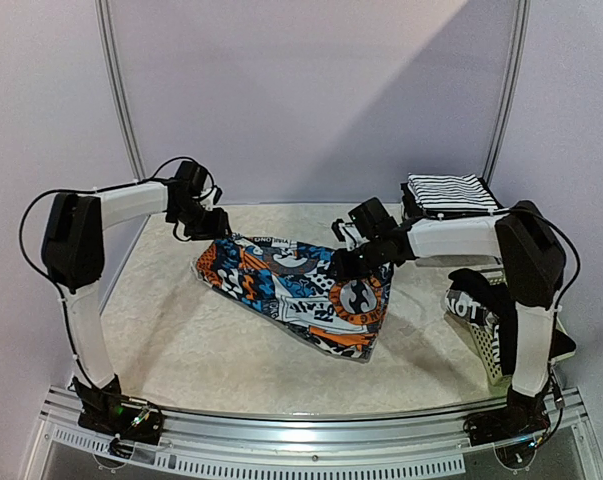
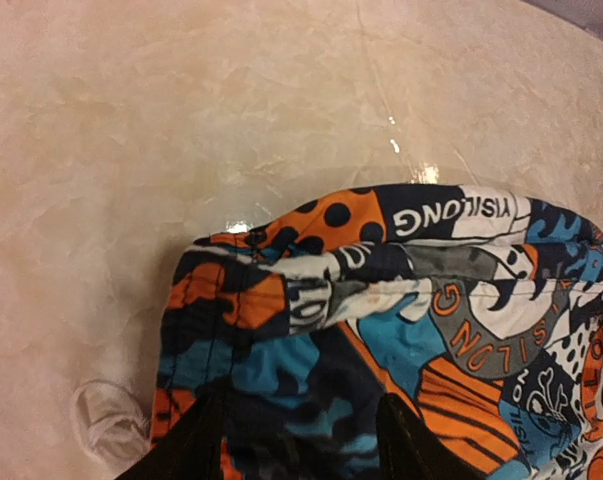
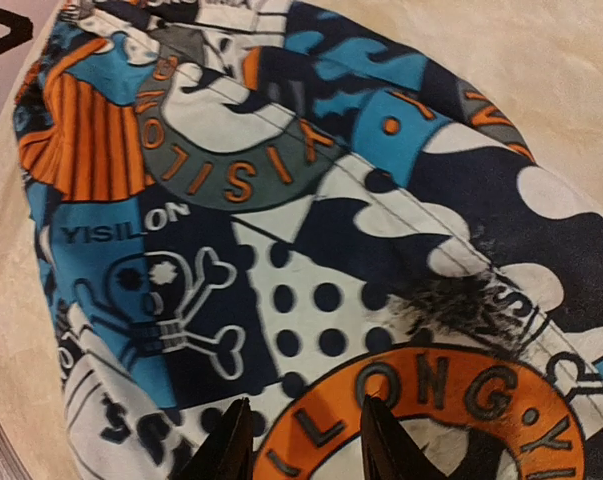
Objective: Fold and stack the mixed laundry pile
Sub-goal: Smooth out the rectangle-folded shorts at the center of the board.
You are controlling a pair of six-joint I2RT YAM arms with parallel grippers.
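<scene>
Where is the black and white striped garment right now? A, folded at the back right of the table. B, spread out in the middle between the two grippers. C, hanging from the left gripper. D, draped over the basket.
A: the striped garment sits folded at the back right of the table, while the cloth spread in the middle is the printed garment.

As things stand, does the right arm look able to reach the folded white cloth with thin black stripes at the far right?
Probably yes. The striped cloth lies uncovered just behind that arm's forearm; the right gripper would first have to leave the orange-and-blue printed garment.
</scene>
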